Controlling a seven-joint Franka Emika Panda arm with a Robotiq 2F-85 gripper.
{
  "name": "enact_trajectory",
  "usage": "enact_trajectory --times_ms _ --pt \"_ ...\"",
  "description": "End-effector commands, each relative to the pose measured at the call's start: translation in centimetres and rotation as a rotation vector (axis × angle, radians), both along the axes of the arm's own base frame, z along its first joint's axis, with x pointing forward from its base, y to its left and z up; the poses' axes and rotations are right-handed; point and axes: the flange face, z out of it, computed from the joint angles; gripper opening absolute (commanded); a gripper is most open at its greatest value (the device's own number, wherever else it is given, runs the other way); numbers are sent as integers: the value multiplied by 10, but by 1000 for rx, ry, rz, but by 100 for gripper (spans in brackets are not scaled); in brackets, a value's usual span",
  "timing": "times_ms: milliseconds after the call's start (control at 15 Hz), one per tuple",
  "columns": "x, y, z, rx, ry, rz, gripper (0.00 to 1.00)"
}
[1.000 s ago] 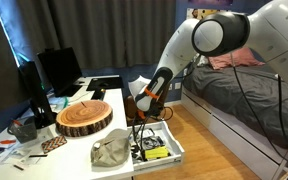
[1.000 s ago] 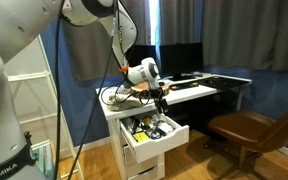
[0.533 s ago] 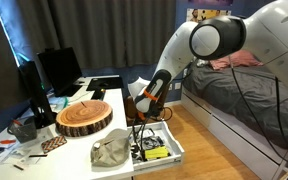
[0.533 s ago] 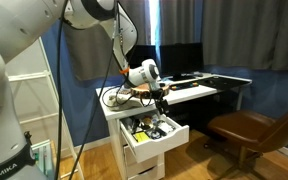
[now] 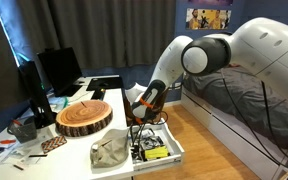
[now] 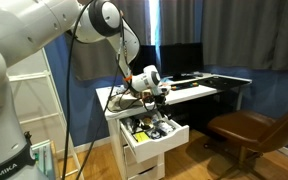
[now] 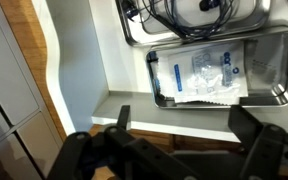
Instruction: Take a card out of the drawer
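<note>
White desk [image 5: 79, 140]; drawer [image 6: 156, 143] open, cluttered; tool [image 5: 142, 113] above, fingers [image 7: 119, 125] apart.

One round wooden slab [image 5: 84, 117] lies on one white desk [image 5: 74, 143]. Two dark monitors [image 5: 59, 68] stand behind the slab. One crumpled grey cloth [image 5: 111, 152] lies just in front of it. Beside the slab, one drawer [image 5: 174, 150] stands open with one yellow item [image 5: 155, 153] inside. One robot arm [image 5: 199, 55] carries one gripper [image 5: 141, 112] near the slab. Well apart from the slab are one bed [image 5: 234, 100] and one wall poster [image 5: 208, 19]. One brown chair [image 6: 246, 128] shows in an exterior view. The wrist view shows two metal trays [image 7: 284, 55], one clear packet [image 7: 209, 72] and two gripper fingers [image 7: 119, 125].
</note>
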Motion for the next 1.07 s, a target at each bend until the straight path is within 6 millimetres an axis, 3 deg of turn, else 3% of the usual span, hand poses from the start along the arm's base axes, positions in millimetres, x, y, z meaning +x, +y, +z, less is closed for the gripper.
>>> enact_trajectory --times_ms 0,600,733,1000 --pt "20 14 -16 37 -31 37 100" --pt "33 26 -43 129 35 52 100" --pt "33 25 -48 134 50 50 90" --pt "35 26 -54 146 84 44 81"
